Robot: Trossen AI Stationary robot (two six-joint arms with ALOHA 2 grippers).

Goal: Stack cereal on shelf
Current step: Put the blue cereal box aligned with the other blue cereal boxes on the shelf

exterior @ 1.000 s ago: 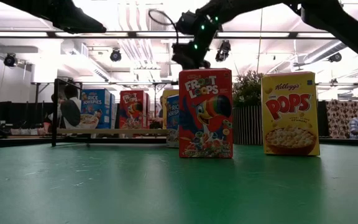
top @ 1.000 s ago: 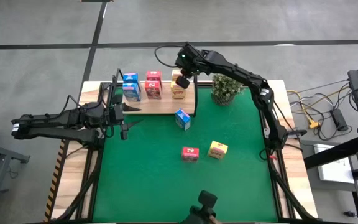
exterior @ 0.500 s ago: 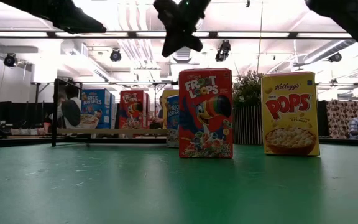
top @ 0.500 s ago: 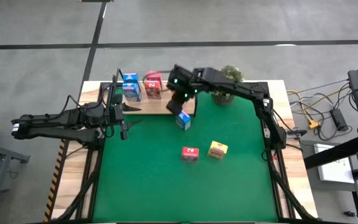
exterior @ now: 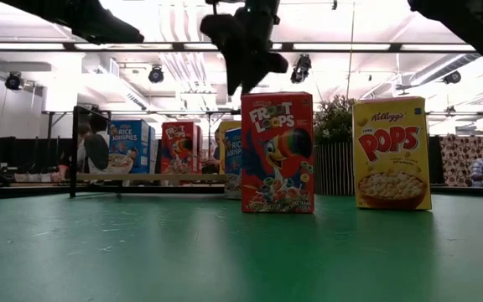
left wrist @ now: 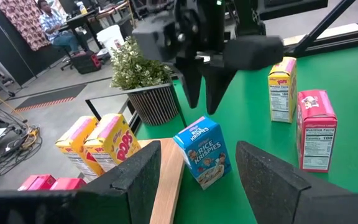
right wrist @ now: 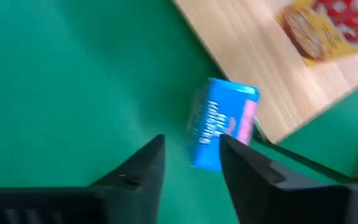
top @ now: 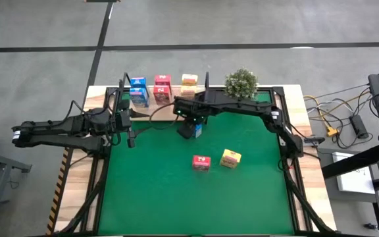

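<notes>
A blue cereal box (left wrist: pixel 204 152) stands on the green mat (top: pixel 176 191) just off the shelf's near edge. My right gripper (right wrist: pixel 191 146) hovers above it, open and pointing steeply down, touching nothing. The shelf (top: pixel 166 112), a light wooden plank, holds blue (top: pixel 139 93), red (top: pixel 162 89) and yellow (top: pixel 189 84) boxes standing on their bases. A red box (top: pixel 201 162) and a yellow box (top: pixel 230 158) stand on the mat nearer the front. My left gripper (top: pixel 133 126) waits open at the shelf's left end.
A potted green plant (top: pixel 241 83) stands at the back right, beside the shelf's right end. The shelf's black end frames (top: pixel 206 99) rise next to my left gripper and my right arm. Bare mat stretches across the near half.
My right gripper has left the yellow box on the shelf and swung toward the table's near edge and a little left, tipping further down. It now hangs over the blue box on the mat. The boxes have stayed put.
</notes>
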